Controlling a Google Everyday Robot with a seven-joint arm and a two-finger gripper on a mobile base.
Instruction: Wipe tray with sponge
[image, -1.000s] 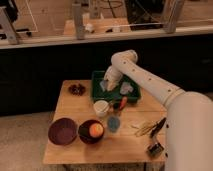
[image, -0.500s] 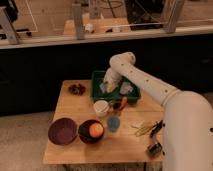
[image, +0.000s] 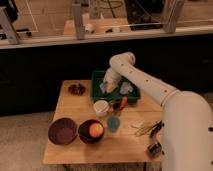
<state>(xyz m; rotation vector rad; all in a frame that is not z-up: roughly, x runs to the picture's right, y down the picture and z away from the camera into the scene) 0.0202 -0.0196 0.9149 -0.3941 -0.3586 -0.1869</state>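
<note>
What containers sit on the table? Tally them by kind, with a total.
Dark red bowls: 2
Cups: 2, white and blue
Green tray: 1
Total: 5
The gripper is shut, above the tray.

We take this for a robot lab: wooden counter (image: 127, 145) before a glass partition (image: 47, 22), the pincer (image: 107, 86) over the tray (image: 96, 76).

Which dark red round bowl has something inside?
The dark red bowl beside the small blue cup: an orange round thing lies in it. The other bowl is empty. The pincer is above the dark green plastic tray.
</note>
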